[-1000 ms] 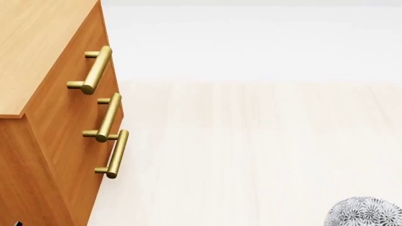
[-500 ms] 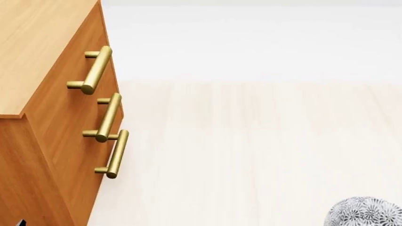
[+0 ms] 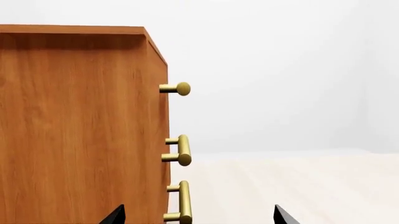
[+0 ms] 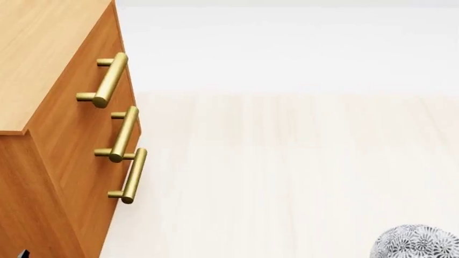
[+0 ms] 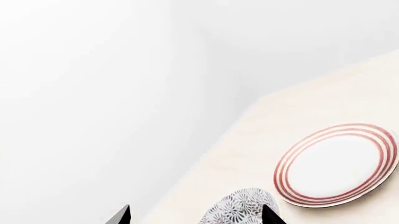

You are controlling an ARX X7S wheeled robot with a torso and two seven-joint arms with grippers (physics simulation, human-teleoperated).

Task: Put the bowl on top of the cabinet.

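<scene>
A bare simulated domestic room: an orange-brown wooden cabinet (image 4: 64, 134) with brass bar handles (image 4: 111, 79) stands on a pale wood-plank floor (image 4: 287, 172) against plain white walls (image 3: 281, 70), with a red-ringed plate (image 5: 337, 164) and patterned bowl (image 5: 240, 207) on that floor.

Bright, even, diffuse light in all three views; no visible source. Render sharp throughout, no blur, no edge distortion. Pale floor (image 4: 287, 177) and wall nearly wash out into each other. Cabinet (image 3: 81, 126) side shows a soft darker band under its top edge. Brass handles (image 4: 111, 80) carry mild highlights, no hard glare. Red-ringed plate (image 5: 337, 163) throws only a faint shadow.
</scene>
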